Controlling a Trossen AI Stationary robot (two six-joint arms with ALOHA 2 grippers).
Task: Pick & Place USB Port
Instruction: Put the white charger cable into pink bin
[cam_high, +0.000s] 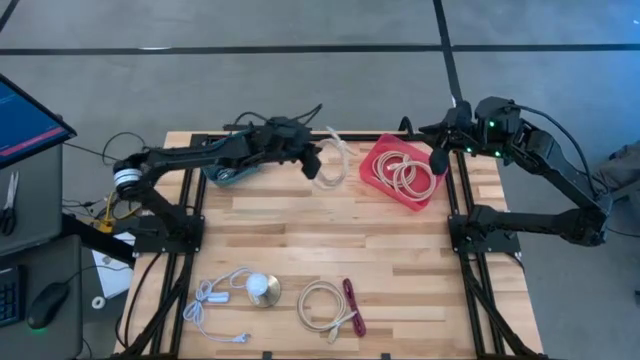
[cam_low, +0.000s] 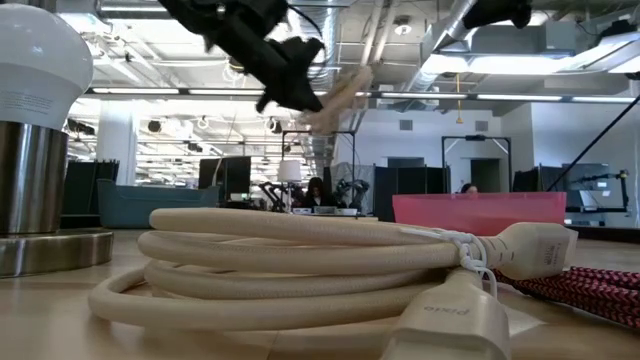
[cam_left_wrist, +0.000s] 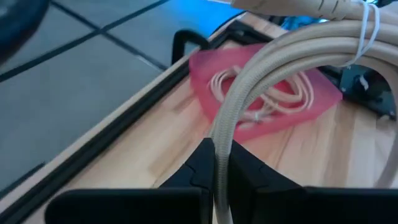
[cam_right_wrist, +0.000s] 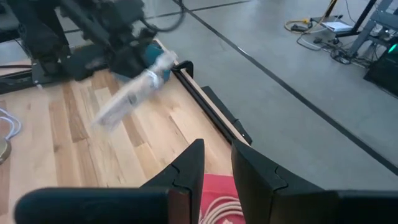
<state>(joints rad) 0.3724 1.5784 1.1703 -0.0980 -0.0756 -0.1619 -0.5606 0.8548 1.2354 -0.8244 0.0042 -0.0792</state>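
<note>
Left gripper (cam_high: 318, 158) was clamped on a beige coiled USB cable (cam_high: 333, 160), lifted just beside the red tray (cam_high: 375, 172), which already held two cables; placement remained, with open counter (cam_high: 330, 240) between them; right gripper (cam_high: 438, 158) hovered empty, slightly parted, over the tray's far edge.

robot arms: two, dark six-joint ones, the left arm (cam_high: 190, 158) and the right arm (cam_high: 545, 170)
red plastic tray (cam_high: 372, 170): just one
cream braided cable coils: four I can count, two in the tray (cam_high: 407, 174), one in the air (cam_high: 333, 160), one at the near edge (cam_high: 325, 305)
red-and-white braided cable (cam_high: 353, 306): one
thin white cable with a plug (cam_high: 215, 297): one
round metal-based lamp with a white bulb (cam_high: 263, 289): one
teal bin (cam_high: 232, 175): one, mostly hidden
</note>
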